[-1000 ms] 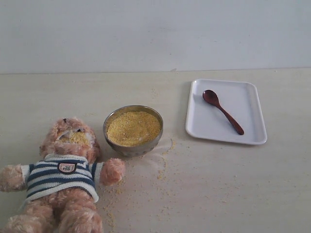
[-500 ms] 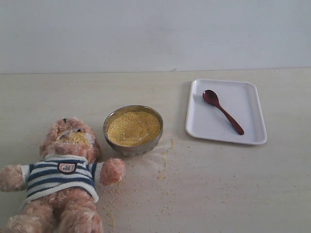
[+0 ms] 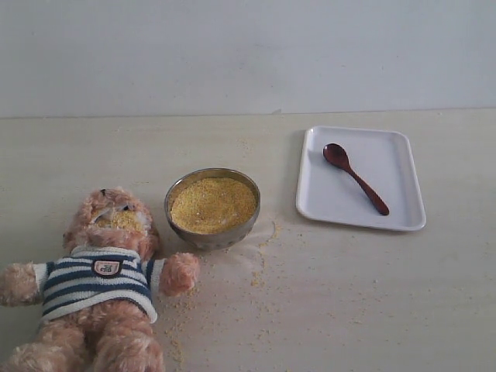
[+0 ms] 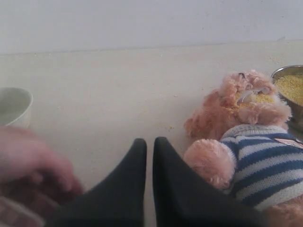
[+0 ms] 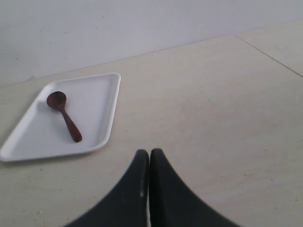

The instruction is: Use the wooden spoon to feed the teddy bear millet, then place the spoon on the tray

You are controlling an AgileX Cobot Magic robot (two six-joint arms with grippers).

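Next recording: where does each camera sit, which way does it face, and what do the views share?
Exterior: off the arms, looking down across the table at the teddy bear, bowl of millet and wooden spoon on the tray; no arm shows.
Left wrist: low over the table, facing the wall; shut left gripper, bear, a blurred hand.
Right wrist: low, facing tray and spoon; shut right gripper.
Shared: exterior and left wrist both show bear and bowl.

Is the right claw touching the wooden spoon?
Apart. The right wrist view shows the right claw shut over bare table, with the wooden spoon lying on the tray well away.
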